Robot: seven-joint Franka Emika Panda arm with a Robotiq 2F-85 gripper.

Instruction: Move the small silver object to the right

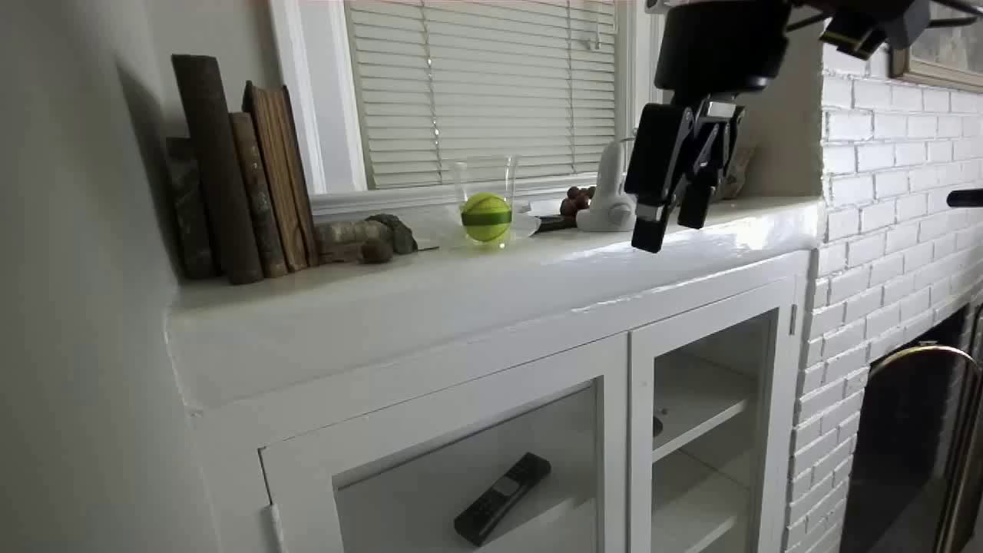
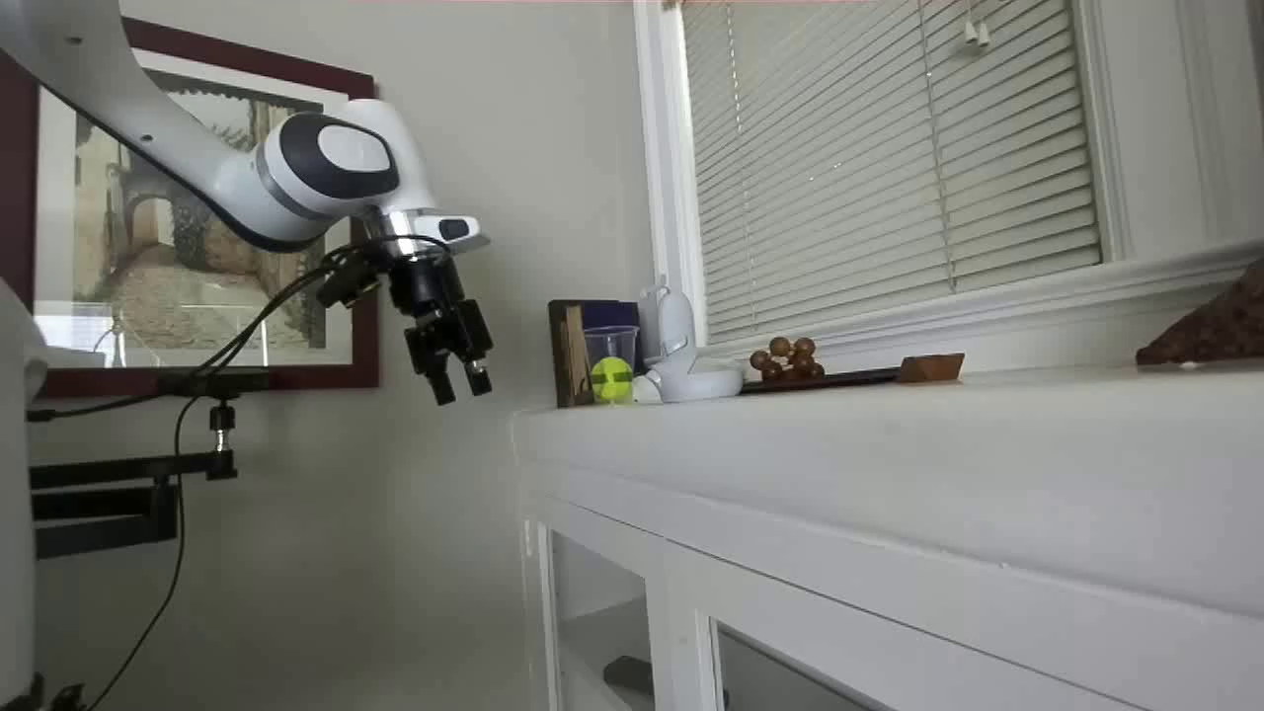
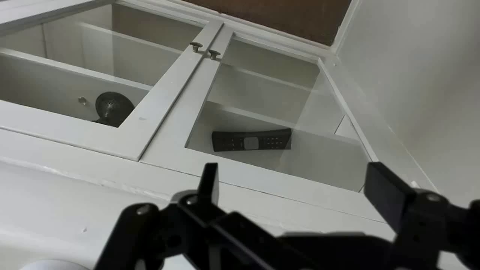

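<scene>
I cannot make out a small silver object for certain. A tiny shiny round piece [image 3: 82, 100] lies behind cabinet glass beside a dark round mesh object [image 3: 113, 108] in the wrist view. My gripper [image 1: 672, 230] is open and empty. It points down in the air in front of the white ledge [image 1: 430, 307], and it also shows in an exterior view [image 2: 461, 385]. In the wrist view its two black fingers [image 3: 292, 168] stand wide apart with only the cabinet front beyond them.
On the ledge stand old books [image 1: 223, 169], stone-like pieces [image 1: 353, 234], a clear cup [image 1: 485, 173] with a yellow-green ball [image 1: 486, 217], a white device [image 2: 681, 370], a brown ball cluster [image 2: 787, 358] and a wooden wedge [image 2: 931, 368]. A black remote [image 3: 251, 140] lies inside the glass-door cabinet.
</scene>
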